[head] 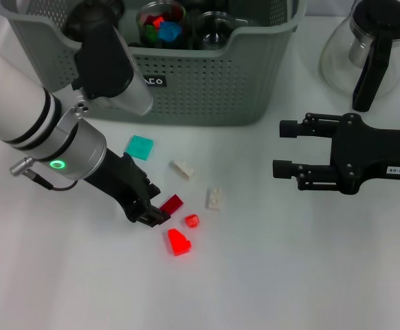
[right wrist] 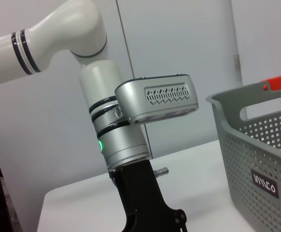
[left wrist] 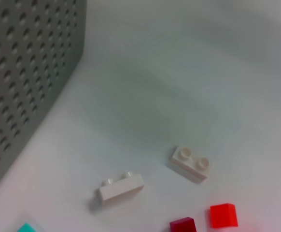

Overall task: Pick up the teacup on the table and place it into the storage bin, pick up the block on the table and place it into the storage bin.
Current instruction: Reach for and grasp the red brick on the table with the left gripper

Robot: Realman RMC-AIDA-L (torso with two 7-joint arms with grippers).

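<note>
Several small blocks lie on the white table in front of the storage bin [head: 207,89]: a teal one [head: 139,146], two white ones [head: 183,170] [head: 214,199], a dark red one [head: 172,203] and two bright red ones [head: 192,221] [head: 179,241]. My left gripper [head: 152,210] is low over the table, its tip right beside the dark red block. The left wrist view shows the white blocks [left wrist: 121,187] [left wrist: 191,163], the dark red block [left wrist: 183,224] and a red block [left wrist: 223,215]. Two glass cups [head: 160,20] [head: 217,27] stand inside the bin, one holding coloured blocks. My right gripper [head: 286,148] hovers open at the right, holding nothing.
A glass teapot [head: 372,48] with a black handle stands at the back right, behind the right gripper. The bin wall [left wrist: 24,82] is close beside the left wrist. The right wrist view shows the left arm [right wrist: 126,140] and the bin [right wrist: 256,145].
</note>
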